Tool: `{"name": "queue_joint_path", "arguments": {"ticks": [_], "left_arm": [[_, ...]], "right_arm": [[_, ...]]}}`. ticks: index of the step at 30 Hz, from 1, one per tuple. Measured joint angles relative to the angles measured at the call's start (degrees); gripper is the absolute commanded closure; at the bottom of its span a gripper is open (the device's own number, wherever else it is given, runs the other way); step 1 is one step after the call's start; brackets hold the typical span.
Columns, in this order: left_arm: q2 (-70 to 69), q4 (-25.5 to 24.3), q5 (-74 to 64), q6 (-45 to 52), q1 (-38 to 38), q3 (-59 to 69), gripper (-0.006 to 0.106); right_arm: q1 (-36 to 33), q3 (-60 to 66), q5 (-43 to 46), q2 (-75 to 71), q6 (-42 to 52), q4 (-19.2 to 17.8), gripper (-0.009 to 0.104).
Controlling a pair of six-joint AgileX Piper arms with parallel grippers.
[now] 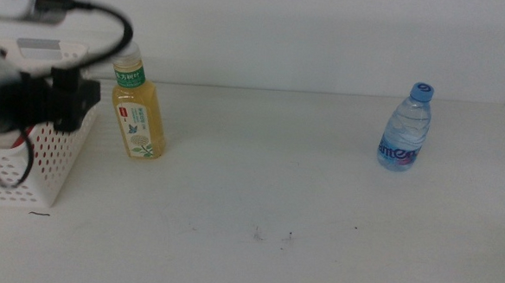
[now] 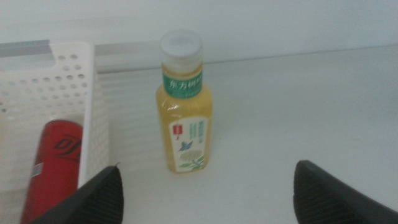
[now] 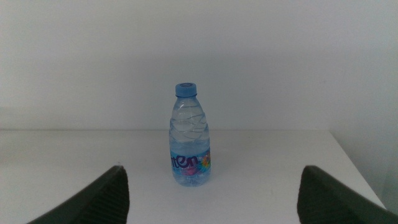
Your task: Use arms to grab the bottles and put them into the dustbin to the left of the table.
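Status: red can (image 2: 53, 163) lies in the dustbin (image 1: 57, 162). Yellow bottle (image 1: 138, 109) stands on the table (image 1: 277, 169) beside the dustbin; water bottle (image 1: 406, 128) stands far right. Left end effector (image 2: 205, 193) over the dustbin: open, empty. Right end effector (image 3: 211, 193): open, facing the water bottle.

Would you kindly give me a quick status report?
Left gripper open, over dustbin, empty. Right gripper open, facing water bottle. Red can binned; yellow-drink bottle upright on table. Nothing blocking.
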State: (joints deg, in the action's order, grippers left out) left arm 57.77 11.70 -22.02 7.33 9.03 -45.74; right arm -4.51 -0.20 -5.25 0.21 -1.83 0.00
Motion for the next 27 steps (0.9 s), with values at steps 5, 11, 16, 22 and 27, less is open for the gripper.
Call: {"name": "queue_joint_path", "arguments": {"ticks": [5,11,16,22,27], "left_arm": [[-5.90,-2.60,5.73,0.00,0.00,7.54,0.007],[-12.68,-5.86,15.17,-1.74,0.54,15.43,0.007],[-15.51,-7.83,18.79,-8.89,4.35,21.98,0.007],[-14.80,-9.76,26.69,-11.91,7.51,28.94,0.007],[-12.52,-9.49,35.83,-12.03,7.74,34.01,0.007]], "right_arm": [[0.00,0.00,0.00,0.00,0.00,0.00,0.002],[0.00,0.00,0.00,0.00,0.00,0.00,0.002],[0.00,0.00,0.00,0.00,0.00,0.00,0.002],[0.00,0.00,0.00,0.00,0.00,0.00,0.002],[0.00,0.00,0.00,0.00,0.00,0.00,0.002]]}}
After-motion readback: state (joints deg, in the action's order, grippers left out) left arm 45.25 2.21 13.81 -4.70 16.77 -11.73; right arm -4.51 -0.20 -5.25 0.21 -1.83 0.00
